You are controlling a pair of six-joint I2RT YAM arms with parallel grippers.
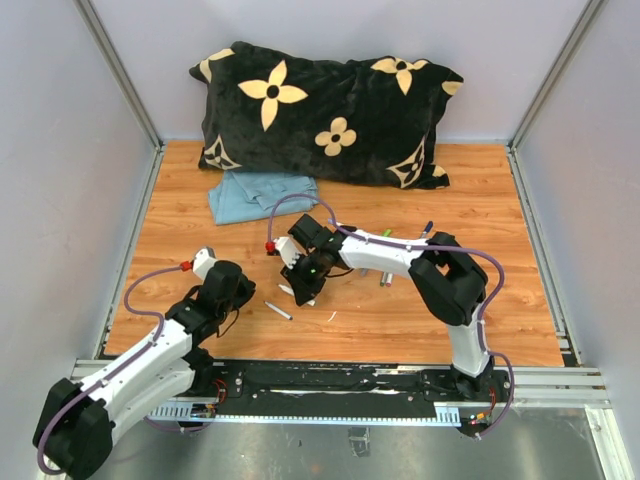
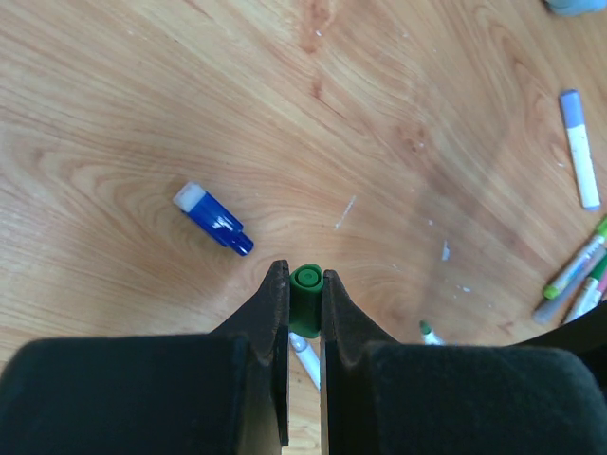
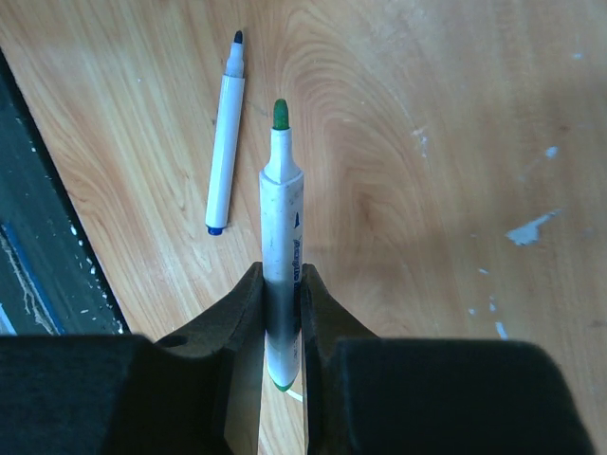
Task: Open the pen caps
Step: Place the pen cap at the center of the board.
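My left gripper point(image 2: 303, 277) is shut on a small green pen cap point(image 2: 306, 299), which stands upright between its jaws just above the table. A blue cap point(image 2: 213, 220) with a whitish end lies loose on the wood to its left. My right gripper point(image 3: 282, 275) is shut on the barrel of a white pen point(image 3: 282, 209) whose green tip is bare. An uncapped blue-tipped white pen point(image 3: 225, 142) lies on the table beside it. From above, the left gripper point(image 1: 238, 292) and right gripper point(image 1: 302, 290) sit a short way apart near the front middle.
A black pillow point(image 1: 325, 115) with cream flowers and a folded blue cloth point(image 1: 258, 195) lie at the back. Several capped pens point(image 2: 574, 275) cluster to the right, with a purple-capped one point(image 2: 579, 149) apart from them. A black rail runs along the near edge point(image 3: 38, 265).
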